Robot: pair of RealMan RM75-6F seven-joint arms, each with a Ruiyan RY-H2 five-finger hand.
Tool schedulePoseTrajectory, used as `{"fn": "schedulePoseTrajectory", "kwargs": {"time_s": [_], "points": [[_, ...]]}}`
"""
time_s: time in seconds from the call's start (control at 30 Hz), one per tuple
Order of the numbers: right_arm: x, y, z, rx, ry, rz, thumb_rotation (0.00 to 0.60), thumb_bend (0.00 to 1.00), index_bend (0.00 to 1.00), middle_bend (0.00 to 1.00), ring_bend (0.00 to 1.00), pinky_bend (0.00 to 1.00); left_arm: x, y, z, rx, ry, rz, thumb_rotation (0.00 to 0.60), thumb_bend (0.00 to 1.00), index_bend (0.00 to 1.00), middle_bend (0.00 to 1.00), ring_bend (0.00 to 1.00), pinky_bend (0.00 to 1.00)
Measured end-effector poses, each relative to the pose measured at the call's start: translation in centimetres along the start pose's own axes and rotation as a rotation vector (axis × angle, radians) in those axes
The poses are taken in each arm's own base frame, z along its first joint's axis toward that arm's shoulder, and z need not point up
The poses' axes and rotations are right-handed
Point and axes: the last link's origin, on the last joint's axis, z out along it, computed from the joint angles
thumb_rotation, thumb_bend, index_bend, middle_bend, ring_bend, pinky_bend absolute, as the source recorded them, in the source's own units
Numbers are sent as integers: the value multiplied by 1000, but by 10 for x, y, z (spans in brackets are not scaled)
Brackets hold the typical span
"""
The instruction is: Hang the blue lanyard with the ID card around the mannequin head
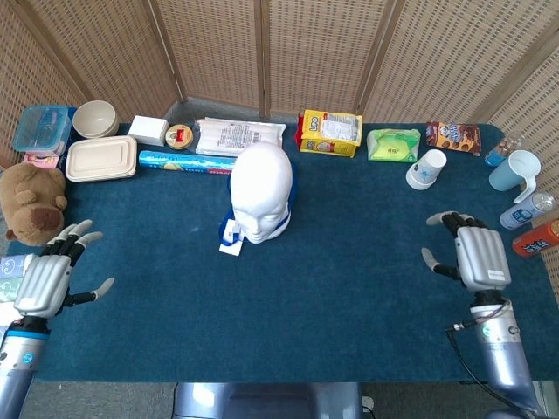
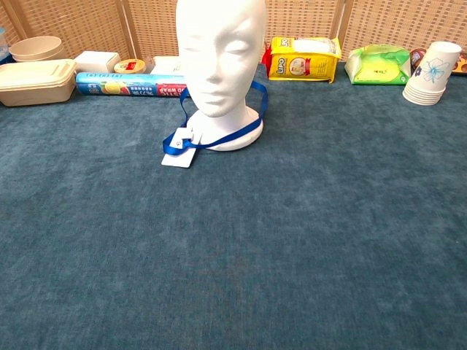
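Observation:
The white mannequin head (image 1: 261,188) (image 2: 221,58) stands upright at the middle of the blue cloth. The blue lanyard (image 2: 259,98) (image 1: 289,209) loops around its neck, and the white ID card (image 2: 181,154) (image 1: 231,243) lies on the cloth in front of its base. My left hand (image 1: 42,276) hangs at the front left corner, fingers spread, holding nothing. At the front right, my right hand (image 1: 476,257) is also spread and empty. Both hands are far from the head. Neither hand shows in the chest view.
Along the back stand a beige lidded box (image 1: 101,158), a bowl (image 1: 94,118), a blue foil roll (image 1: 183,161), a yellow packet (image 1: 330,132), a green pouch (image 1: 393,144) and stacked paper cups (image 1: 425,169). A teddy bear (image 1: 31,205) sits left; bottles and a mug (image 1: 514,170) right.

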Motion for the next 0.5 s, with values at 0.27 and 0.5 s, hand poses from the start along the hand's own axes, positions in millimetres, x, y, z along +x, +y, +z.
{"fn": "schedulePoseTrajectory", "kwargs": {"time_s": [0.27, 0.5], "points": [[-1, 21, -45, -39, 1, -60, 565, 358, 386, 385, 361, 346, 2, -16, -42, 48, -10, 28, 457, 241, 239, 134, 67, 143], [-2, 37, -83, -79, -2, -84, 564, 358, 390, 391, 361, 346, 4, -25, -76, 84, -10, 28, 455, 240, 257, 139, 68, 143]]}}
